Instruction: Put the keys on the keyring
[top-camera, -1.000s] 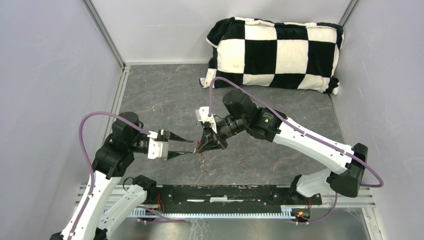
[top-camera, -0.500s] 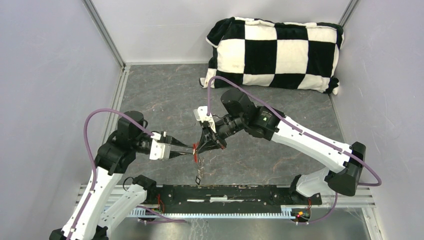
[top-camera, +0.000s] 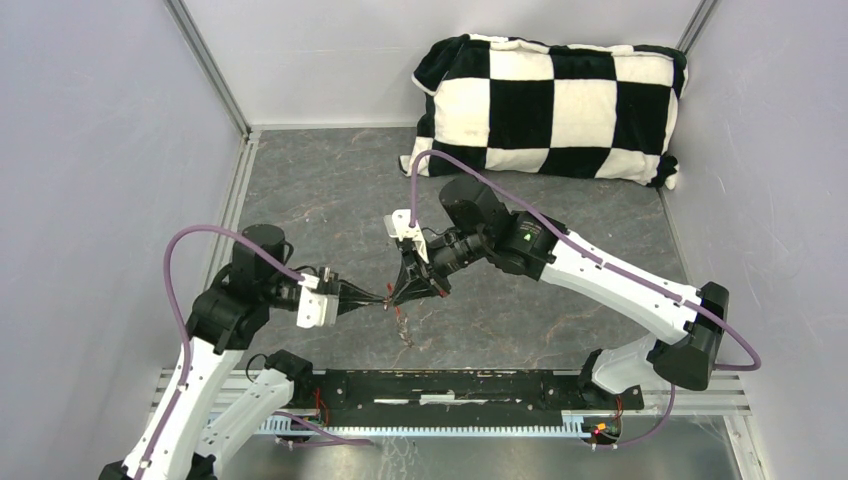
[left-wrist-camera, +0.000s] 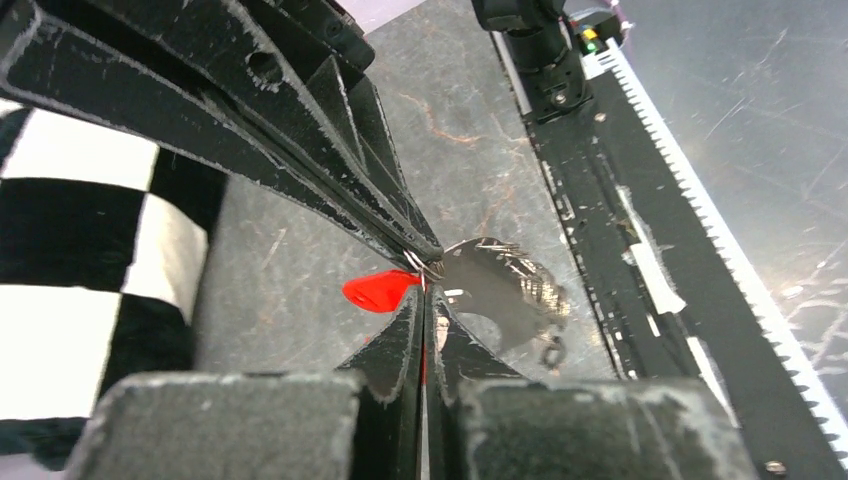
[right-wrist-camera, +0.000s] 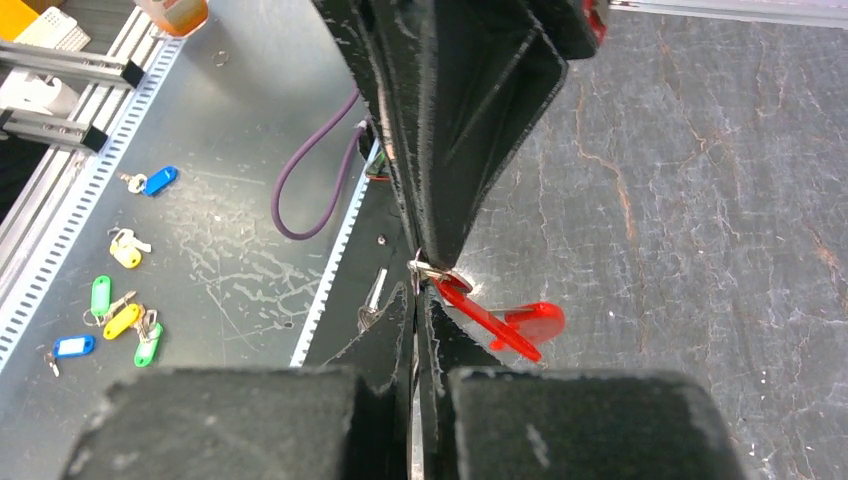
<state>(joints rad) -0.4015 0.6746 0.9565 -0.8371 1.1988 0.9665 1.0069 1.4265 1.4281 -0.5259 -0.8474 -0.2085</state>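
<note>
My two grippers meet tip to tip above the grey table. My left gripper (top-camera: 383, 298) (left-wrist-camera: 422, 292) is shut, with a thin silver ring at its fingertips. My right gripper (top-camera: 394, 296) (right-wrist-camera: 418, 290) is shut on the keyring at its thin silver rings (right-wrist-camera: 429, 268) (left-wrist-camera: 425, 264). The red oval fob (right-wrist-camera: 505, 322) (left-wrist-camera: 375, 290) hangs free from the rings. A short chain with a key dangles below the tips (top-camera: 402, 325). A silver key blade (right-wrist-camera: 372, 298) shows beside my right fingers. A dark head (left-wrist-camera: 549, 350) hangs lowest, blurred.
A black-and-white checkered pillow (top-camera: 550, 105) lies at the back right. A black toothed rail (top-camera: 460, 385) (left-wrist-camera: 620, 200) runs along the near edge. Several coloured key tags (right-wrist-camera: 120, 320) lie on the metal bench beyond the rail. Grey walls enclose both sides.
My left gripper, open a second ago, shut at the right gripper's tip. The dangling chain swung lower, then rose again. The right arm shifted slightly left.
</note>
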